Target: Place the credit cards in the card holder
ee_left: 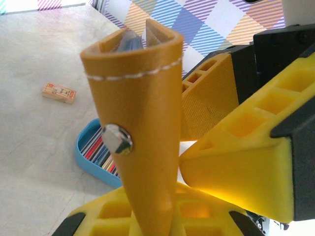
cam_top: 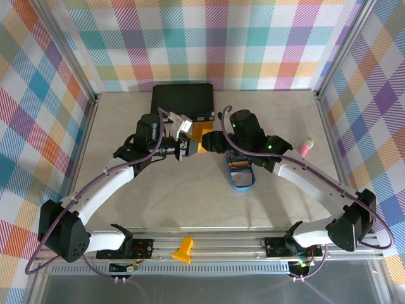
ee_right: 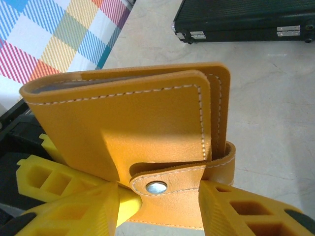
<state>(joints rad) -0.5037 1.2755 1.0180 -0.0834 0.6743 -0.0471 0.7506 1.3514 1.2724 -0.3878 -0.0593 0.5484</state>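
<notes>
The mustard-yellow card holder is held upright above the middle of the table, folded, its snap tab lying over the front. My left gripper is shut on its lower edge. My right gripper meets it from the other side, one fingertip against each end of the tab. Thin blue-grey edges show in the holder's top pockets. Several striped credit cards lie in a blue tray.
The blue oval tray sits just right of centre, below the grippers. A large black case lies at the back. A small orange box and a pink-topped object lie off to the side. Checked walls enclose the table.
</notes>
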